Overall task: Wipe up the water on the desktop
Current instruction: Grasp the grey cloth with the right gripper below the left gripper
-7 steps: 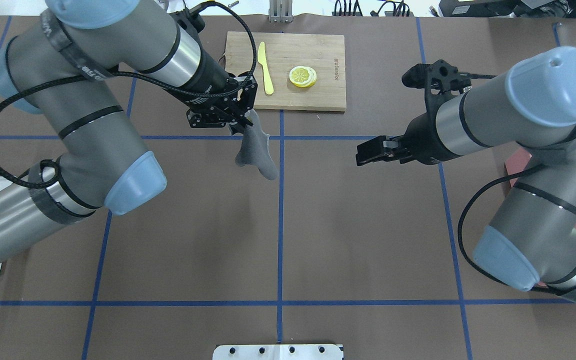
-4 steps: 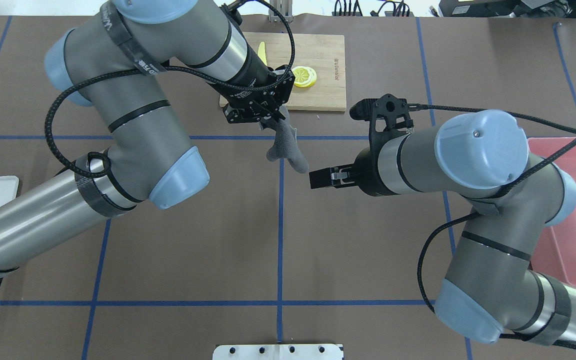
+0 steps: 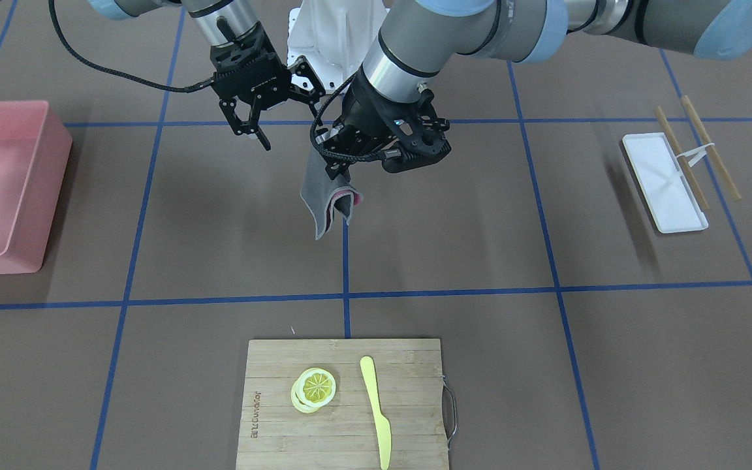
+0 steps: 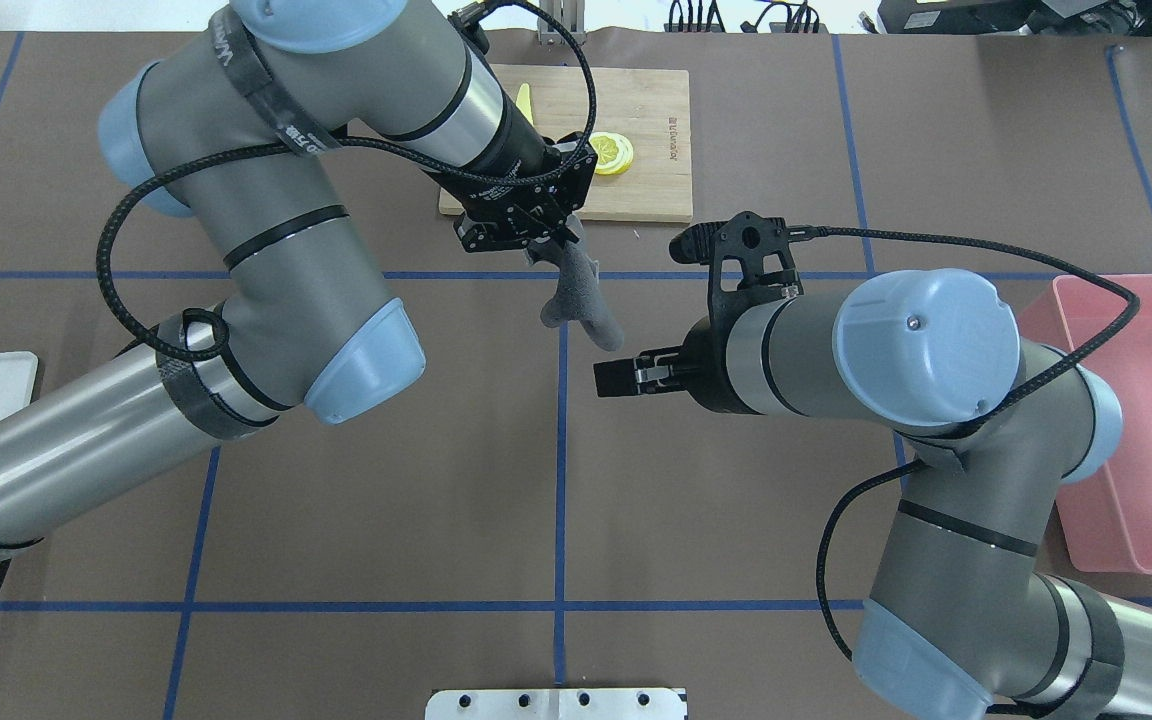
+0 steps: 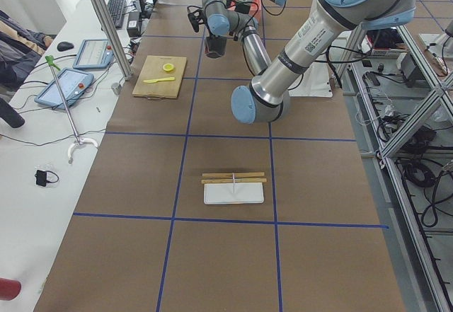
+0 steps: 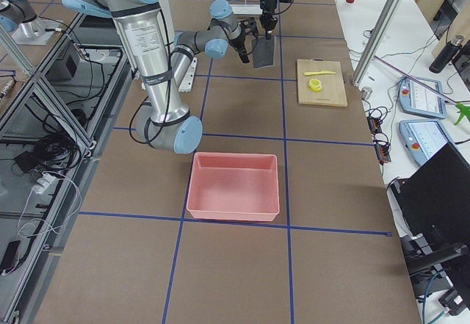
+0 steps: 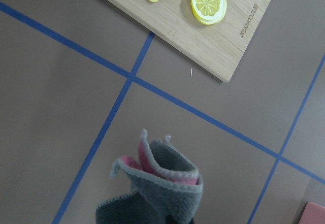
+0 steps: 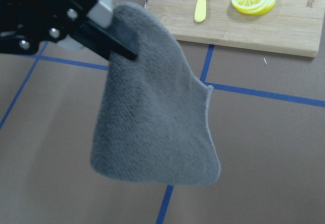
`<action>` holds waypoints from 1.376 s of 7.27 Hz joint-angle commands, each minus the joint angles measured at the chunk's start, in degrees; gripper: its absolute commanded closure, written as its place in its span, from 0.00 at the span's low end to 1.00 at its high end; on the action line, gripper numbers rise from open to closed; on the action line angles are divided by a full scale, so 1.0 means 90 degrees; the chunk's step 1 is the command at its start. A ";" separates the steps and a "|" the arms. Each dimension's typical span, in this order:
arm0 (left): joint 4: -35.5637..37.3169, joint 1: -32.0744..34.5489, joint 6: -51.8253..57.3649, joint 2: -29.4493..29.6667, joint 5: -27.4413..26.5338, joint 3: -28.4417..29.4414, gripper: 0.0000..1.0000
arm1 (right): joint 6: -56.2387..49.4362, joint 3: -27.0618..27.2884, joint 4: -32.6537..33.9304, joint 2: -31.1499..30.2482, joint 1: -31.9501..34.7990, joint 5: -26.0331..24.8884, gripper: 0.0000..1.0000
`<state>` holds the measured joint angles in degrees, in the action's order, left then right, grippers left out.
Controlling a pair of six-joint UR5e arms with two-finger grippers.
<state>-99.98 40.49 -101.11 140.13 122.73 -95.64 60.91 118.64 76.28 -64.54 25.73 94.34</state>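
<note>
The desktop [image 4: 386, 480] is brown with blue tape lines; I see no water on it. My left gripper [image 4: 548, 243] is shut on the top of a grey cloth [image 4: 576, 300] with a pink inner side. The cloth hangs above the desktop, just in front of the cutting board. In the front view the left gripper [image 3: 340, 175] holds the cloth [image 3: 325, 199] over the centre tape line. My right gripper [image 4: 601, 378] is open and empty, level with the cloth's upper part and just beside it [image 3: 252, 136]. The right wrist view shows the hanging cloth [image 8: 152, 117] close up.
A bamboo cutting board [image 4: 651, 195] at the far middle holds lemon slices [image 4: 611, 152] and a yellow knife [image 3: 376, 408]. A pink bin [image 4: 1136, 430] stands at the right. A white tray [image 3: 663, 183] with chopsticks lies at the left.
My left arm carried the cloth right, toward the table's centre line. My right arm swung in leftward, and its gripper now sits close beside the hanging cloth.
</note>
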 commanded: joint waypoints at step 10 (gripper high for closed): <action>0.0006 -0.0466 -0.0768 -0.0092 0.0005 -0.0447 1.00 | -0.0059 -0.0048 -0.0926 -0.0182 -0.0446 -0.0853 1.00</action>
<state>-99.90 36.35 -108.06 139.47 122.79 -99.59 60.34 118.13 68.74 -65.88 21.77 86.62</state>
